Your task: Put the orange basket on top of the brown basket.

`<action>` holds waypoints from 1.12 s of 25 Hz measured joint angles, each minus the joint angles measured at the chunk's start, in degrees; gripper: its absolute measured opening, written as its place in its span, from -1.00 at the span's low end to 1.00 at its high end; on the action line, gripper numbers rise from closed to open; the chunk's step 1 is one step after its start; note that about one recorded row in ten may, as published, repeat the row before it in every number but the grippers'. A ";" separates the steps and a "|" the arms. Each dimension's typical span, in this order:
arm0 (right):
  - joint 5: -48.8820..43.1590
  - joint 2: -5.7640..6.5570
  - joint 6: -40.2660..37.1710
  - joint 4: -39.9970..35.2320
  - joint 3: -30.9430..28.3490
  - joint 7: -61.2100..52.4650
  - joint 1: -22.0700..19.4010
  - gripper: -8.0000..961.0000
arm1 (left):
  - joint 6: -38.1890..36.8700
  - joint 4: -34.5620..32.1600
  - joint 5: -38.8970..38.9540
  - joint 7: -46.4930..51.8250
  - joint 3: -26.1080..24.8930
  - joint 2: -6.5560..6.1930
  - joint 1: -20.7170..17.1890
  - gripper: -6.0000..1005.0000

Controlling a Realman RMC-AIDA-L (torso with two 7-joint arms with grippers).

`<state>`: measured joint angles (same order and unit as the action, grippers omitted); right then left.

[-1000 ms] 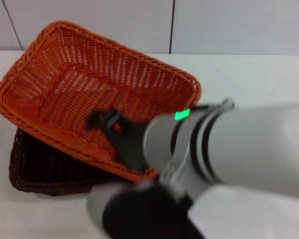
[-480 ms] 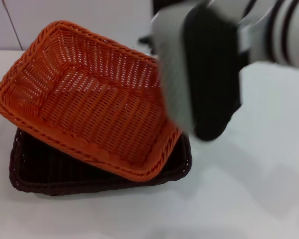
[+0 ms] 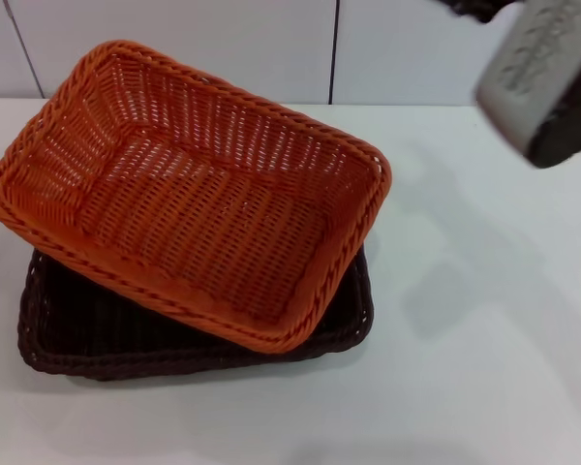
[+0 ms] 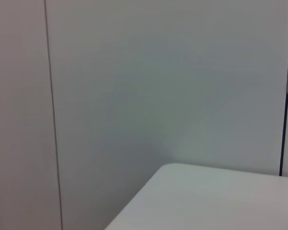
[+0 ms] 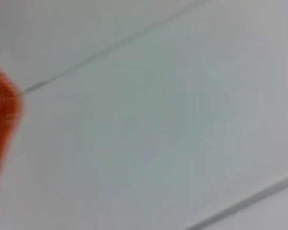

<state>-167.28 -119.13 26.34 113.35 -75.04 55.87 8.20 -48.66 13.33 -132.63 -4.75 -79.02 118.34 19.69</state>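
**K:** On the white table, head view: the orange basket sat on top of the brown basket, skewed, so its corners overhung and the brown rim showed along the near and right sides. Its far-left end rode higher than its near-right end.

**M:** Arms?

**K:** Only a grey-and-black piece of the right arm was visible, raised at the upper right, well clear of both baskets. Couldn't tell whether the right claw was open or closed. The left claw wasn't visible anywhere.

**M:** Wrist cams add anything?

**K:** Right wrist caught just a blurred orange edge of the orange basket against pale surface. Left wrist showed neither basket, only the wall and a table corner.
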 joint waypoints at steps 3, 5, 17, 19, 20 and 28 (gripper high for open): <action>0.32 -0.11 -17.99 -3.87 2.80 -6.85 -8.42 0.51 | -0.38 0.00 0.01 0.00 0.01 0.04 -0.05 0.63; 0.38 -0.13 -23.31 -5.39 3.96 -9.30 -11.41 0.51 | -2.46 0.24 -0.01 0.03 0.37 0.17 -0.14 0.63; 34.78 -0.23 -108.30 -55.04 22.34 -21.95 -17.11 0.51 | -7.80 2.95 -0.52 2.86 1.35 0.13 -2.64 0.63; 45.85 -0.24 -119.60 -63.59 27.57 -28.43 -13.28 0.51 | -7.80 2.95 -0.52 2.86 1.35 0.13 -2.64 0.63; 51.36 -0.24 -124.09 -67.25 30.14 -31.73 -11.52 0.51 | -7.80 2.95 -0.52 2.86 1.35 0.13 -2.64 0.63; 74.59 -0.35 -129.93 -76.16 38.46 -38.31 -3.84 0.51 | -12.40 2.62 -0.53 2.66 1.21 -0.16 -4.01 0.63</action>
<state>-92.69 -119.48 -103.59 37.19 -36.57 17.56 4.36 -61.06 15.95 -133.16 -2.08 -77.81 118.18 15.68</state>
